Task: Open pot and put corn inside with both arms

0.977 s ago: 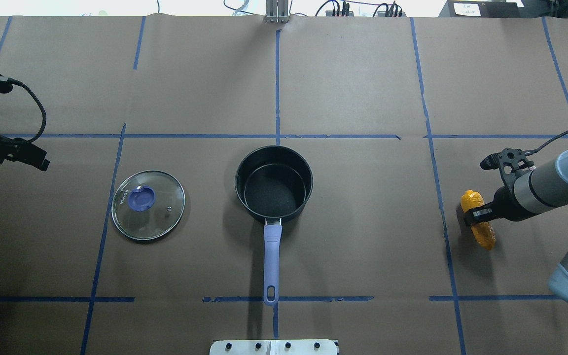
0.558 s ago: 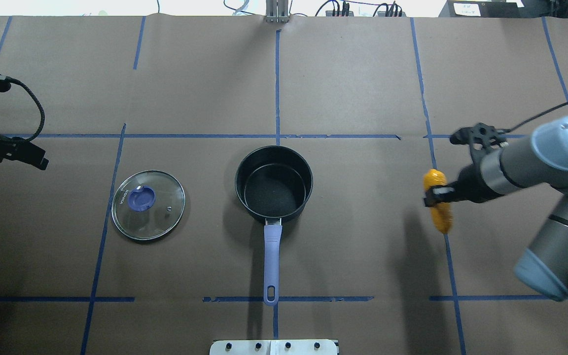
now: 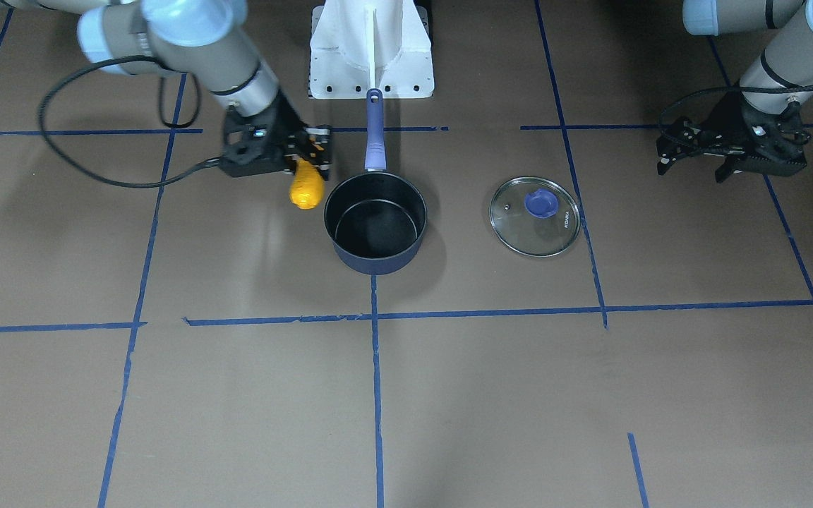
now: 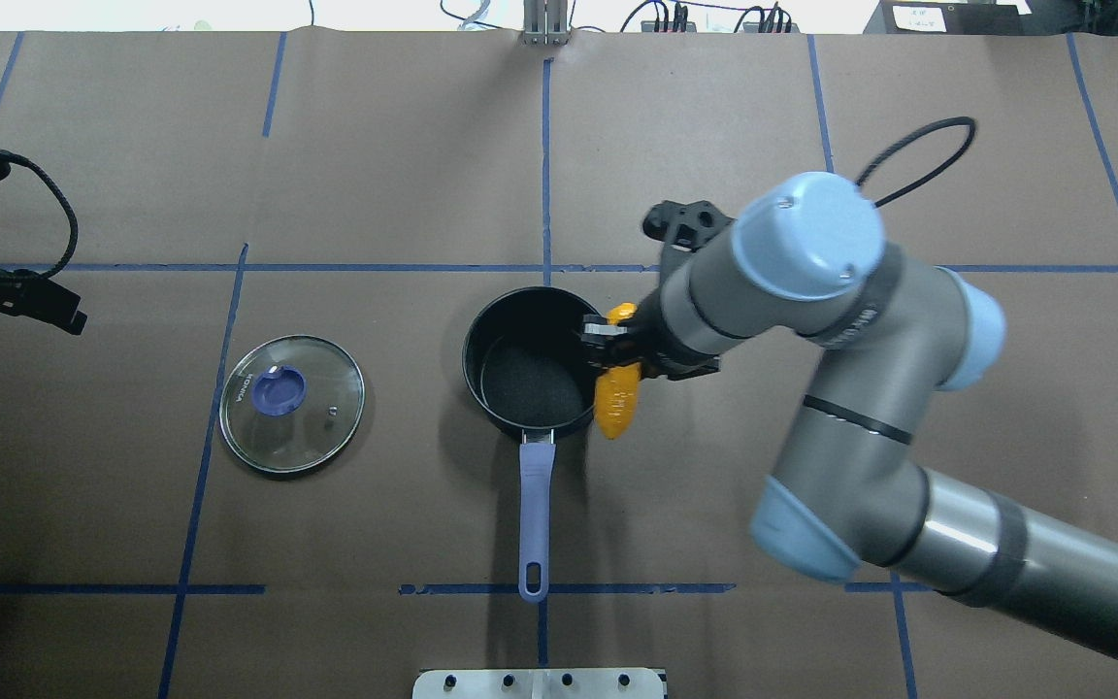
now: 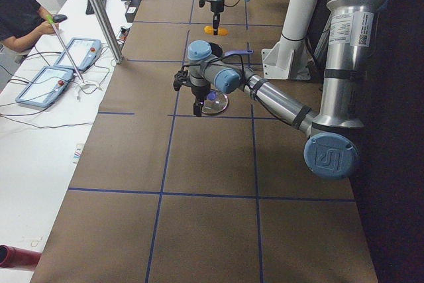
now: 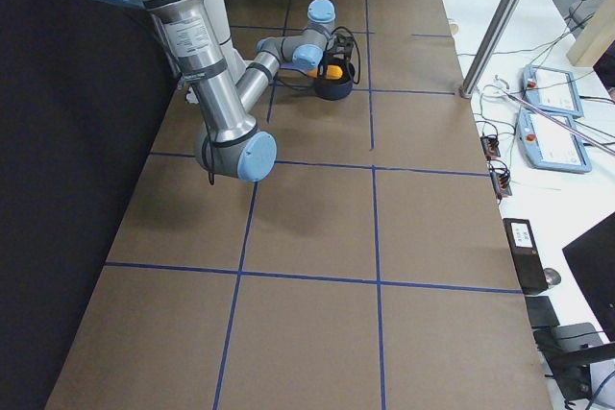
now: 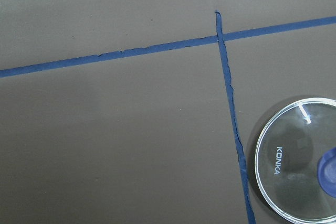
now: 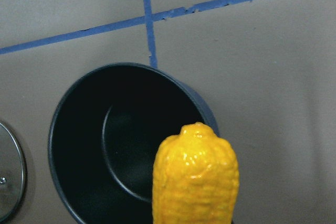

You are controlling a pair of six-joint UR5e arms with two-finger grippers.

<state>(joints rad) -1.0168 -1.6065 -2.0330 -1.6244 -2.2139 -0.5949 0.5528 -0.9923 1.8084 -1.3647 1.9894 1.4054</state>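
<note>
The dark navy pot (image 4: 535, 383) stands open and empty at the table's middle, its purple-blue handle (image 4: 535, 505) pointing toward my base. It also shows in the front view (image 3: 375, 233) and the right wrist view (image 8: 126, 135). My right gripper (image 4: 609, 342) is shut on the orange-yellow corn (image 4: 617, 400) and holds it in the air just over the pot's right rim. The corn fills the lower right wrist view (image 8: 195, 179) and shows in the front view (image 3: 305, 188). My left gripper (image 3: 692, 169) hovers open and empty at the far left, away from the pot.
The glass lid (image 4: 292, 403) with its blue knob lies flat left of the pot, also in the left wrist view (image 7: 299, 166). The white base plate (image 4: 540, 682) sits at the near edge. An operator (image 5: 20, 14) sits beyond the far side.
My right arm has carried the corn leftward from the table's right side to the pot's right rim. The left arm, lid and pot have hardly moved.
</note>
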